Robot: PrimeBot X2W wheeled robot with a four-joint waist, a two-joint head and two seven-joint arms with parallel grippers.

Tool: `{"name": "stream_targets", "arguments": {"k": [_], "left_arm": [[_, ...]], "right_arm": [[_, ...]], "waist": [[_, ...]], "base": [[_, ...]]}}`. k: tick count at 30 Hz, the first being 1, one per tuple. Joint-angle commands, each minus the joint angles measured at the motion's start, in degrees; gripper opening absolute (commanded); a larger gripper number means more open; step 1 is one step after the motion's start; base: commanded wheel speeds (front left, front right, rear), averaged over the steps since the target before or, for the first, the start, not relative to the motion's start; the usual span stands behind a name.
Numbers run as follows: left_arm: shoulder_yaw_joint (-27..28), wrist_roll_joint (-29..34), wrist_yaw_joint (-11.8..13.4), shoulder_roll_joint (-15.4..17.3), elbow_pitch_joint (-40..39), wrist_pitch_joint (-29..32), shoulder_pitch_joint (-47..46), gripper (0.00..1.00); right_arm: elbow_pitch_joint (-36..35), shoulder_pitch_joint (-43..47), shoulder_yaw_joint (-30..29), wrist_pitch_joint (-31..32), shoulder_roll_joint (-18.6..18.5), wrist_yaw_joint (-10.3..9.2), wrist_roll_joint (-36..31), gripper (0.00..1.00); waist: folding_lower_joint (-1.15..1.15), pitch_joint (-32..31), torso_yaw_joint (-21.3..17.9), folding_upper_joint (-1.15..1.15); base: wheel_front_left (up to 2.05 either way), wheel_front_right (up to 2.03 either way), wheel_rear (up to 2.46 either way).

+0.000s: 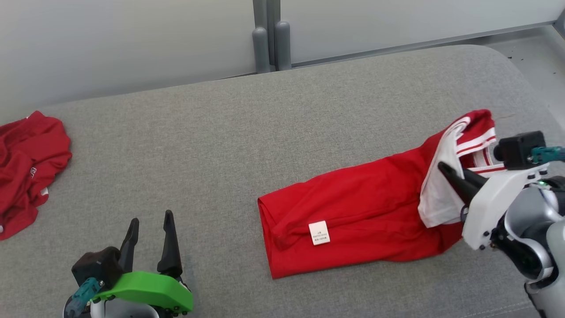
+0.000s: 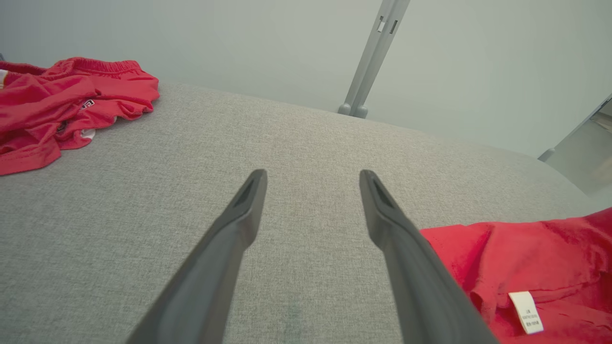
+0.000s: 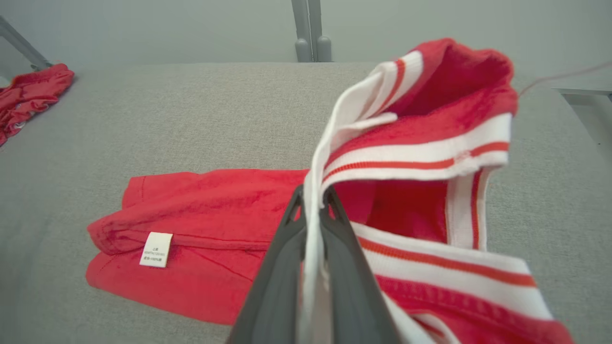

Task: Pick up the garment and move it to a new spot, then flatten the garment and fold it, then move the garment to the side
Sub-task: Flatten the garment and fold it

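Note:
The garment (image 1: 362,207) is a red shirt with white striped trim, lying folded lengthwise on the grey cushion, a white care label (image 1: 319,232) on its near side. My right gripper (image 1: 443,170) is shut on the white-trimmed end and holds that end lifted off the cushion. In the right wrist view the white edge (image 3: 313,229) runs between the closed fingers of the right gripper (image 3: 313,198), the striped collar (image 3: 420,157) hanging above. My left gripper (image 1: 150,218) stands open and empty at the lower left, left of the garment (image 2: 535,267); its fingers (image 2: 239,220) are spread over bare cushion.
A second red garment (image 1: 26,168) lies crumpled at the cushion's far left edge, also seen as a red heap (image 2: 62,110). A grey post (image 1: 270,39) stands behind the cushion against the pale wall. The cushion's right edge (image 1: 534,92) curves near my right arm.

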Motion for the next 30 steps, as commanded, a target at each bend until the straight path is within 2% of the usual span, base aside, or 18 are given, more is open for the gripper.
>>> {"name": "stream_targets", "arguments": {"k": [1,5,11,20,26,27,28,29,30], "left_arm": [[0.0,-0.4,-0.3,0.0,0.1,-0.2,-0.8,1.0],[-0.2,-0.5,-0.5,0.0,0.2,-0.3,-1.1,1.0],[-0.8,-0.4,-0.9,-0.4,0.6,-0.1,-2.0,1.0],[-2.2,0.1,-1.7,-1.3,1.8,-0.2,-3.8,1.0],[-2.8,0.1,-2.3,-2.0,2.7,-0.5,-4.7,1.0],[-2.9,0.1,-2.3,-2.0,2.9,-0.4,-4.8,1.0],[-3.0,0.2,-2.3,-2.1,3.1,-0.5,-4.7,1.0],[-3.0,0.1,-2.3,-2.2,3.2,-0.5,-4.8,1.0],[-3.1,0.1,-2.4,-2.2,3.3,-0.6,-4.9,1.0]], "right_arm": [[-2.2,1.1,1.1,0.8,1.0,0.01,0.4,0.0],[-5.6,1.7,4.3,1.9,3.4,0.01,0.2,0.0],[-4.2,-0.4,9.8,1.9,6.7,0.01,0.3,0.0],[6.8,-5.1,18.8,-0.6,11.8,0.01,-0.9,0.0],[15.6,-7.8,21.1,-3.0,14.3,0.01,-1.8,0.0],[17.0,-8.2,21.2,-3.6,14.8,0.01,-2.1,0.14],[18.3,-8.7,21.2,-4.3,15.4,0.01,-2.4,0.44],[19.3,-9.2,21.2,-5.1,16.1,0.01,-2.6,0.93],[20.2,-9.7,21.2,-5.8,16.8,0.01,-2.6,1.0]], "waist": [[0.0,-0.1,0.4,0.62],[0.0,-0.1,1.1,0.62],[0.0,-0.2,2.6,0.62],[0.0,0.0,6.5,0.62],[0.0,0.3,8.7,0.62],[0.0,0.3,9.0,0.62],[0.0,0.3,9.2,0.62],[0.0,0.3,9.4,0.62],[0.0,0.2,9.5,0.62]], "base": [[0.0,0.0,0.0],[0.0,0.0,0.0],[0.0,0.0,0.0],[0.0,0.0,0.0],[0.0,0.0,0.0],[0.0,0.0,0.0],[0.0,0.0,0.0],[0.0,0.0,0.0],[0.0,0.0,0.0]]}}
